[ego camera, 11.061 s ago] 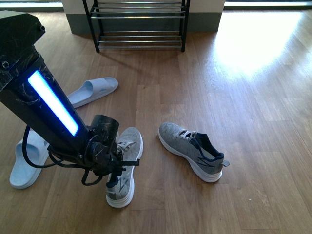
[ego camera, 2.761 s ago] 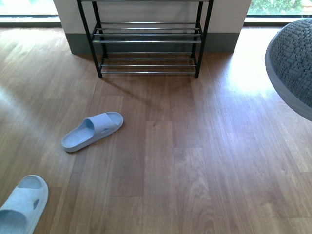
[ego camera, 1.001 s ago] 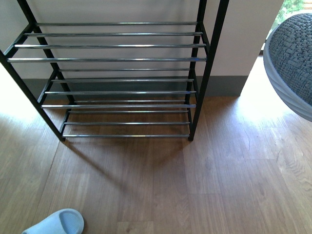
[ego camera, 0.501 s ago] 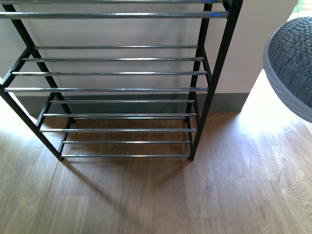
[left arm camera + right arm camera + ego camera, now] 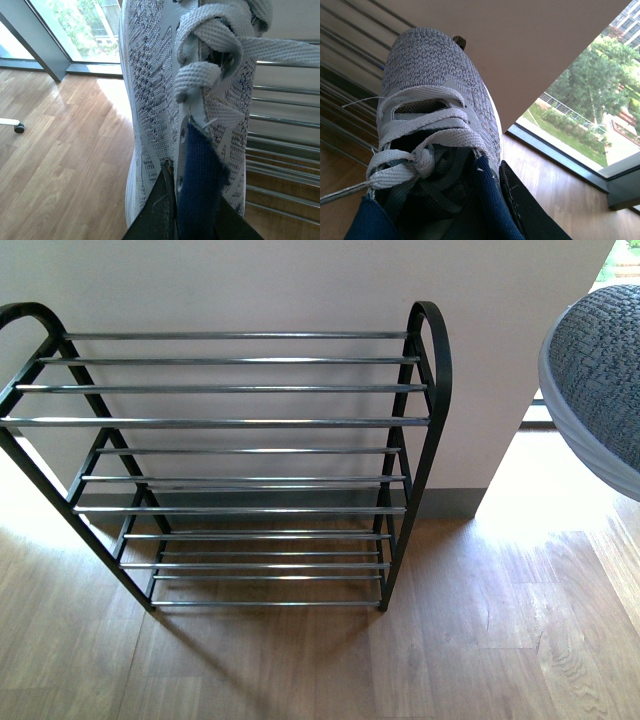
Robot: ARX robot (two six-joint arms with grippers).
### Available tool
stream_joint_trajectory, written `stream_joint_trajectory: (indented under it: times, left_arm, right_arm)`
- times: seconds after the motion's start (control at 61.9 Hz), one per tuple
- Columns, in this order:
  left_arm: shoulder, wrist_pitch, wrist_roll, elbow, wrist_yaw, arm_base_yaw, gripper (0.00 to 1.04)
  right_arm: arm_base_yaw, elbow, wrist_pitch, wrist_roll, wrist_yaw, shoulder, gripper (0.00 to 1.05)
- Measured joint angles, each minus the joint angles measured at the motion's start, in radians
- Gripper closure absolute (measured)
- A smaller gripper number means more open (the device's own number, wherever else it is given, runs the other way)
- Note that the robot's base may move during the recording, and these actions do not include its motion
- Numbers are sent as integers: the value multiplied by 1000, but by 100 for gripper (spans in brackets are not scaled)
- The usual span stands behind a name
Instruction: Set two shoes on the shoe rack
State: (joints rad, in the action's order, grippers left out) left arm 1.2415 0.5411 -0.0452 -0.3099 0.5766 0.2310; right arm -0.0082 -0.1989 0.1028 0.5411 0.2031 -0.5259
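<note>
Wood flooring (image 5: 480, 640) is meeting a pale wall (image 5: 250, 285) behind the shoe rack (image 5: 230, 422), while the right gripper (image 5: 505, 205) is clamping a grey sneaker (image 5: 600, 370) hanging right of the frame, toe toward the wall, and the left gripper (image 5: 192, 210) is pinching the other sneaker (image 5: 150, 100).

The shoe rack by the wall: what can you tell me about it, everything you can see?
The shoe rack has a black metal frame whose side pieces curve round at the top, joined by several tiers of thin, shiny chrome bars. It stands upright on the wooden floor, its back to the pale wall. No shoe rests on the bars in view.
</note>
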Motion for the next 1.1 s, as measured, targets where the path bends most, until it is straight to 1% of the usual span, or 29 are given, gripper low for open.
stream_joint_trajectory:
  times: [0.065,0.081,0.097,0.129,0.145,0.21,0.291,0.42,0.484,0.581,0.597,0.662,0.694,0.84,0.937,1.098]
  left_arm:
    - [0,0,0,0,0,0,102]
    - [0,0,0,0,0,0,102]
    - [0,0,0,0,0,0,102]
    - [0,0,0,0,-1,0,102]
    - [0,0,0,0,-1,0,102]
    - [0,0,0,0,-1,0,102]
    - [0,0,0,0,0,0,102]
    - [0,0,0,0,-1,0,102]
    - [0,0,0,0,-1,0,102]
    - [0,0,0,0,0,0,102]
    - [0,0,0,0,0,0,102]
    - [0,0,0,0,-1,0,102]
    - [0,0,0,0,-1,0,102]
    - [0,0,0,0,0,0,102]
    - [0,0,0,0,-1,0,102]
    - [0,0,0,0,0,0,102]
  right_arm:
    - [0,0,1,-5,5,-1,103]
    - [-9,2,13,-29,36,-3,103]
    - [-25,8,42,-74,120,-3,103]
    - [-36,11,54,-134,201,-3,103]
    - [-35,11,55,-192,243,-3,103]
    - [-15,6,70,-278,249,-23,103]
    - [41,-26,105,-376,190,-102,103]
    - [234,-197,239,-510,1,-416,103]
    - [291,-281,276,-537,-59,-542,103]
    - [353,-393,281,-584,-138,-699,103]
    - [375,-432,280,-598,-169,-754,103]
    - [424,-540,258,-632,-237,-887,103]
    - [439,-580,251,-647,-261,-933,103]
    - [476,-782,185,-753,-301,-1130,103]
    - [484,-924,114,-848,-311,-1257,103]
    - [486,-1087,20,-989,-343,-1419,103]
